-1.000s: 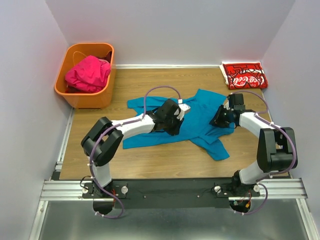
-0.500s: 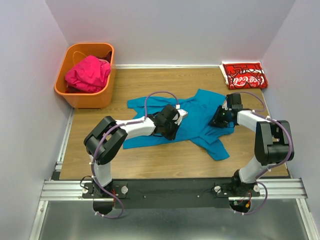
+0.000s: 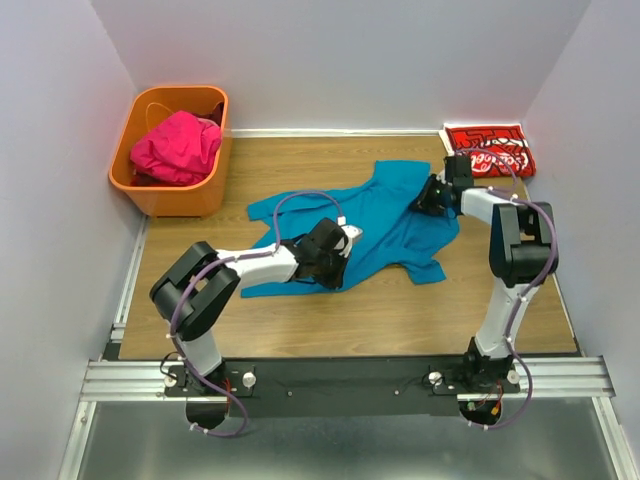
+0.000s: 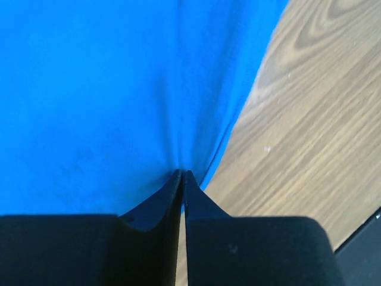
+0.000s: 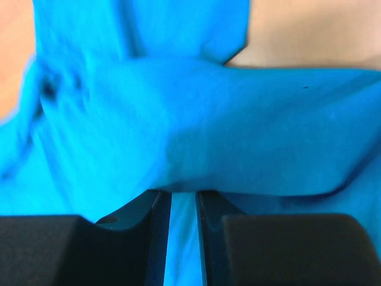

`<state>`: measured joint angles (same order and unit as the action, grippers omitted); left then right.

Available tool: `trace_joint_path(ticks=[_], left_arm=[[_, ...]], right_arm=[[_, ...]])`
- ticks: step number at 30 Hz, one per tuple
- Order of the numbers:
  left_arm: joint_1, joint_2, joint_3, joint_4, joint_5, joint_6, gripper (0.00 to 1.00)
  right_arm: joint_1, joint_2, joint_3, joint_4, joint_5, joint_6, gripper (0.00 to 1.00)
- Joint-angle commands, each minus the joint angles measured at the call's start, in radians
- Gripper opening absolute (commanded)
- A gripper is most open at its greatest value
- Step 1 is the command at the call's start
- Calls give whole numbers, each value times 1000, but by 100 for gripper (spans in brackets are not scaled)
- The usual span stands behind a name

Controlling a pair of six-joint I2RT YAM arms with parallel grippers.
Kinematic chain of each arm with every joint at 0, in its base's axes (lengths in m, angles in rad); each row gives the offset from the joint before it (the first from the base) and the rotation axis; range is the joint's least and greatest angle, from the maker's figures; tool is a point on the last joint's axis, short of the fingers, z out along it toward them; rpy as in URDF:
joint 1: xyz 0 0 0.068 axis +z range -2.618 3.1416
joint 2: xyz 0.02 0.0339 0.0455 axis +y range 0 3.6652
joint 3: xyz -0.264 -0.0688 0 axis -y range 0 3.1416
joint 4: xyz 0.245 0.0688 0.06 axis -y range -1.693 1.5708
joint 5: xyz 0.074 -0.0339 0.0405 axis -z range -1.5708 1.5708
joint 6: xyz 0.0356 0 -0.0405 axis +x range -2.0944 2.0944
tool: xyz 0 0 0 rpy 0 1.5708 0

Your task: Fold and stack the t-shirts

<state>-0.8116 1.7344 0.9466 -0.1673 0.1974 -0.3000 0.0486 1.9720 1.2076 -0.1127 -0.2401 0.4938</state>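
The teal-blue t-shirt lies spread and rumpled on the middle of the wooden table. My left gripper is shut on its near left part; the left wrist view shows the fingertips pinching a pleat of teal cloth at its edge. My right gripper is part open on the shirt's far right part; in the right wrist view its jaws stand a narrow gap apart with teal cloth between them. The red Coca-Cola shirt lies folded at the back right. The magenta-pink shirt is bunched in the basket.
The orange plastic basket stands at the back left against the wall. White walls close in the table on three sides. Bare wood shows beside the shirt's edge in the left wrist view. The metal rail runs along the near edge.
My right gripper has moved back toward the red shirt, pulling the teal shirt's right side with it. My left gripper has moved a little nearer and left, and the shirt has stretched between them.
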Motion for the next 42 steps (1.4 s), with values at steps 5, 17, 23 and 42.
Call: trace_joint_path(ticks=[5, 17, 23, 42], left_arm=[[-1, -61, -127, -189, 11, -47, 12], [17, -130, -118, -258, -9, -54, 12], [23, -191, 67, -261, -87, -36, 38], [192, 224, 437, -90, -115, -13, 56]], right_arm=[[-6, 246, 243, -53, 110, -34, 29], [-35, 257, 514, -159, 173, -208, 31], [-35, 24, 282, -165, 78, -138, 41], [0, -484, -367, -171, -102, -74, 70]])
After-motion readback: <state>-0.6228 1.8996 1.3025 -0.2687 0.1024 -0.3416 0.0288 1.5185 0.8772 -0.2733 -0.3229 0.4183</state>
